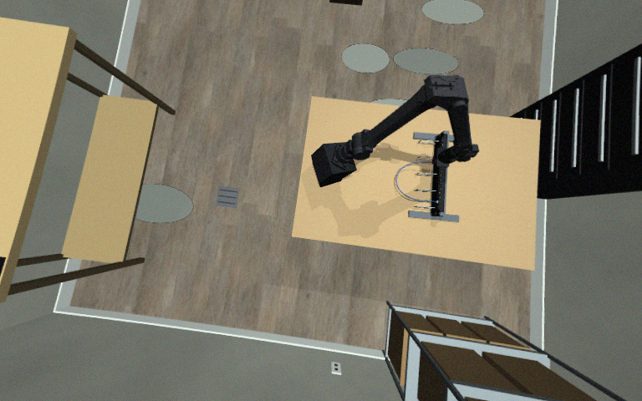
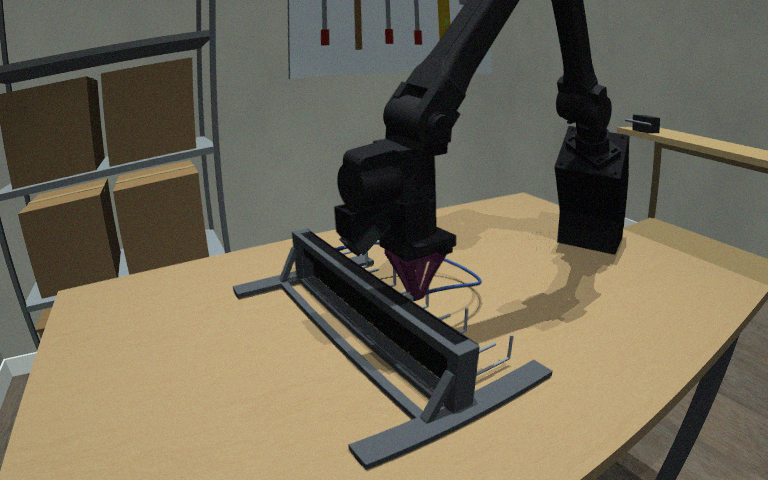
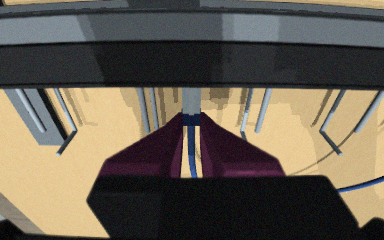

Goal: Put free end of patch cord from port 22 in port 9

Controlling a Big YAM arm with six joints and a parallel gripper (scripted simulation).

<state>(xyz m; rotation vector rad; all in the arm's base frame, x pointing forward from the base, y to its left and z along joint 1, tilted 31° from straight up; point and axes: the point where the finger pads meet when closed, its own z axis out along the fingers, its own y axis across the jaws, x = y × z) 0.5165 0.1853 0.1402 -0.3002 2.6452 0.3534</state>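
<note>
Right, I have the gripper (image 2: 417, 296) (image 3: 191, 119) pinching the blue cord's plug (image 3: 191, 120) beside the rack (image 1: 439, 189) (image 2: 464, 373) (image 3: 280, 62).

One camera looked down from high over the counter (image 1: 496, 236) (image 2: 198, 367); another faced the rack's (image 1: 433, 215) (image 2: 390, 300) (image 3: 125, 65) back from nearer; the wrist's, closest, looked down across it; all shared the rack.

Matt pale wood-look table (image 1: 496, 189) (image 2: 226, 362), grey metal-look rack (image 1: 433, 215) (image 2: 390, 294) (image 3: 300, 30), smooth blue plastic-look cord (image 1: 396, 181) (image 2: 470, 272) (image 3: 362, 185)

dark maroon jaws closed on a blue-collared grey plug (image 3: 191, 101), blue cord (image 3: 191, 145) trailing between them, wire hooks (image 3: 65, 112) either side
</note>
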